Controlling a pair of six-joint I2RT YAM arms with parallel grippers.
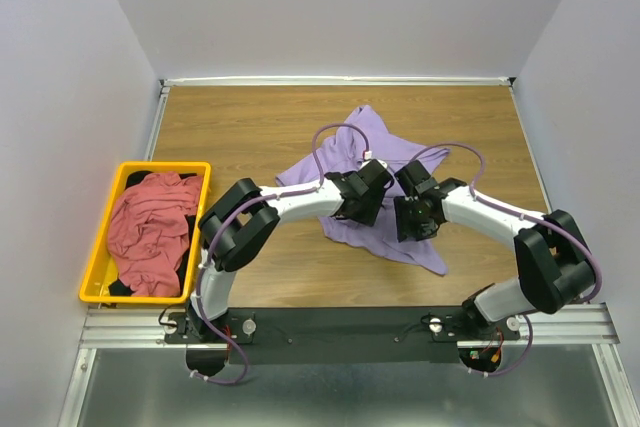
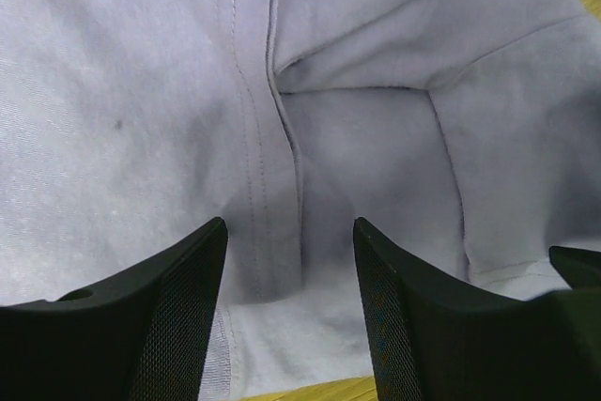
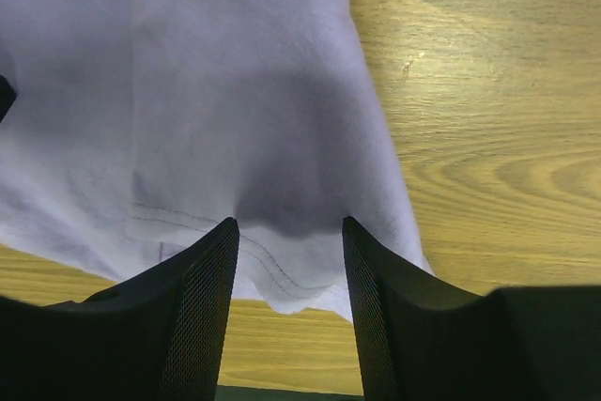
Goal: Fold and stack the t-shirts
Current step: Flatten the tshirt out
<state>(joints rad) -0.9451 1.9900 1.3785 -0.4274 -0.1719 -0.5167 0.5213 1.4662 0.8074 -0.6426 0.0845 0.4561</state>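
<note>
While both arms are leaning in over the middle of the wooden surface point(image 1: 250, 127), the lavender t-shirt point(image 1: 365, 132) is lying there soft and crumpled, its folds and stitched seams showing. The left jaws are standing apart, straddling a seam with nothing clenched. The right jaws are spread likewise over a hemmed edge beside bare wood. I'm counting three shirts: this one, plus a dusty red-pink one point(image 1: 150, 227) and a dark one point(image 1: 136, 178) bunching in one yellow plastic bin point(image 1: 160, 166) on the left.
</note>
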